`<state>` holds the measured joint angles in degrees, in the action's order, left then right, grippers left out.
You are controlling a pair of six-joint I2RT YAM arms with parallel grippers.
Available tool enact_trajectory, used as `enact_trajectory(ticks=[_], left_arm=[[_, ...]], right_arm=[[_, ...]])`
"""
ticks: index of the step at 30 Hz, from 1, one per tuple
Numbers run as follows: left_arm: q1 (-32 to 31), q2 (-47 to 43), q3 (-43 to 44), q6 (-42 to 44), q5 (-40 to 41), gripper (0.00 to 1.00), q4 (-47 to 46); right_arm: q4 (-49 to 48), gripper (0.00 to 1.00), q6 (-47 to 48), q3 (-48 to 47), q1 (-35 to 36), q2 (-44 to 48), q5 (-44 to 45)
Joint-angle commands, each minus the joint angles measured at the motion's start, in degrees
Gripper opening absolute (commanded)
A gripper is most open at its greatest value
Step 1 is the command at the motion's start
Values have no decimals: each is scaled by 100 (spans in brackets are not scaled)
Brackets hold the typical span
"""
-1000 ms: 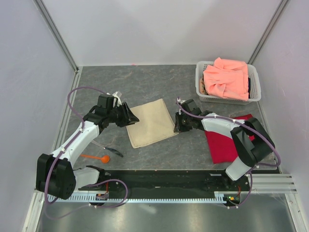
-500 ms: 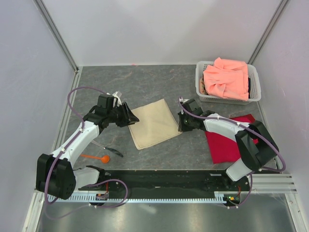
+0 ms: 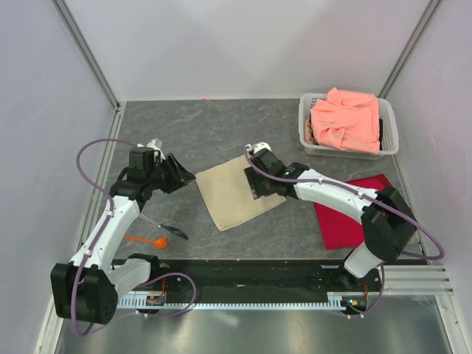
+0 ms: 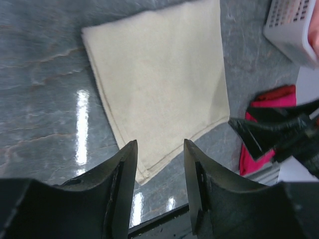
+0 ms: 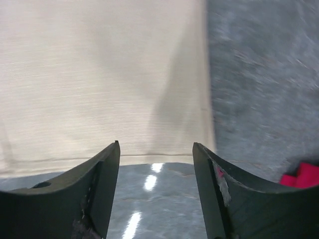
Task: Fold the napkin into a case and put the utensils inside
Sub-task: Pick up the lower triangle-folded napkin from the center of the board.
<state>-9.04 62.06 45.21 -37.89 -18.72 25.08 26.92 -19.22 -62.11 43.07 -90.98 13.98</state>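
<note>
The beige napkin (image 3: 232, 193) lies flat on the table, folded, and fills the upper part of the left wrist view (image 4: 159, 74) and of the right wrist view (image 5: 99, 74). My left gripper (image 3: 183, 177) hangs just off its left corner, open and empty (image 4: 159, 144). Over the napkin's right part, my right gripper (image 3: 257, 188) is open with nothing between its fingers, the cloth's edge just under its tips (image 5: 156, 145). The utensils, an orange spoon (image 3: 147, 240) and a thin dark utensil (image 3: 166, 228), lie on the table by the left arm.
A white basket (image 3: 306, 129) at the back right holds a salmon-pink cloth (image 3: 346, 118). A red cloth (image 3: 346, 214) lies under the right forearm. Walls close in the table on the left, back and right.
The right gripper opened, let go of the napkin's right edge and rose over the cloth. The left arm drew back to the left. The napkin turned slightly.
</note>
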Motion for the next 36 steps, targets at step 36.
enact_trajectory(ticks=[36], left_arm=[[1352, -485, -478, 36, -782, 48, 102]], right_arm=[[200, 59, 103, -1867, 2390, -2240, -519]])
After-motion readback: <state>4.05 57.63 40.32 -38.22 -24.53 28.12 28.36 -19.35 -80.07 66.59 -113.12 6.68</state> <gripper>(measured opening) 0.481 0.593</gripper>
